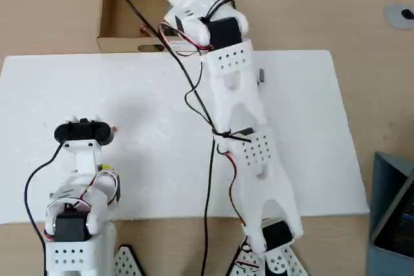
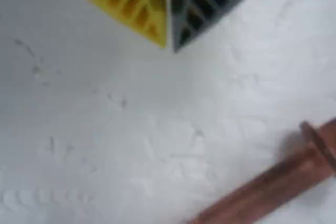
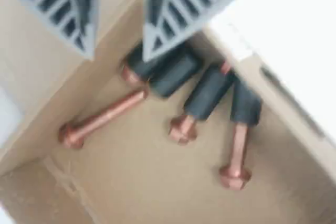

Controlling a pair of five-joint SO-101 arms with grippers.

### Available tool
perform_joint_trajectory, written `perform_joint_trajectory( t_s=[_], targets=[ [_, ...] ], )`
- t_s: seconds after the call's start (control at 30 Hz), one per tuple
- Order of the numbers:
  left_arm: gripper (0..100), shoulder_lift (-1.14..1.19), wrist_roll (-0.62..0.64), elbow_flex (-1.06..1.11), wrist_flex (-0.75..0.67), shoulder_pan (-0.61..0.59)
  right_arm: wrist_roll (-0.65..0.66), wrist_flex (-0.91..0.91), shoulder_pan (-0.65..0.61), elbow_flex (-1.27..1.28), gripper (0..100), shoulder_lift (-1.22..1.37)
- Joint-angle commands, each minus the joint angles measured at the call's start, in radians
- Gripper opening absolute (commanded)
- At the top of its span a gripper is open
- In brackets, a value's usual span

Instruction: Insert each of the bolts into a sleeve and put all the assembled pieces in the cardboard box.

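- Three assembled pieces (image 3: 202, 103), each a copper bolt pushed into a dark sleeve, lie on the floor of the cardboard box (image 3: 131, 198), with a bare bolt and an empty sleeve. The sleeves lie side by side near one wall, and the bare bolt reaches off toward another.
- A loose bolt (image 2: 268, 190) with no sleeve on it lies on the white mat (image 1: 162, 159) that covers the worktop (image 1: 52, 24).
- The right end effector (image 3: 118, 51) hangs over the box with its fingers spread and nothing between them.
- The left end effector (image 2: 170, 39) is pressed together and empty, with its tips low over the mat near the loose bolt.
- The drop into the box looks finished, so the loose bolt is probably the next job.
  - The left jaws should open wide before they go down.
  - They should straddle the shank crosswise near the head, so the bolt cannot roll away.
  - The far end should stay free for a sleeve.
  - The right arm (image 1: 246, 127) would do best to lift straight up, clear of the box wall.
- The loose bolt is cut off at the edge of the left wrist view, and in the high view it is a mere speck.
- I cannot tell whether a free sleeve outside the box waits for it. A small dark thing (image 1: 261, 75) beside the right arm might be one, but it is too small to tell.
- In the high view the arm covers much of the box's inside.
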Motion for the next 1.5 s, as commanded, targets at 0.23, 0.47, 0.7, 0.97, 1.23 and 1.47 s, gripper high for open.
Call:
perform_joint_trajectory(
  t_s=[0.23,0.47,0.7,0.97,1.23,1.47],
  targets=[
    [0,-0.005,-0.006,-0.003,-0.015,0.005,0.002,0.353,0.018,-0.047,6.7,-0.282],
    [0,-0.005,-0.006,-0.003,-0.015,0.005,-0.049,0.414,0.019,-0.038,6.7,-0.41],
    [0,-0.005,-0.006,-0.003,-0.015,0.005,-0.055,0.416,0.053,0.197,6.6,-0.591],
    [0,-0.005,-0.006,-0.003,-0.015,0.003,-0.089,0.414,0.186,0.654,6.9,-0.848],
    [0,-0.005,-0.006,-0.003,-0.015,0.003,-0.084,0.414,0.289,1.058,6.9,-0.924],
    [0,-0.005,-0.008,-0.003,-0.015,0.003,0.063,0.348,0.297,1.285,6.9,-0.866]
  ],
)
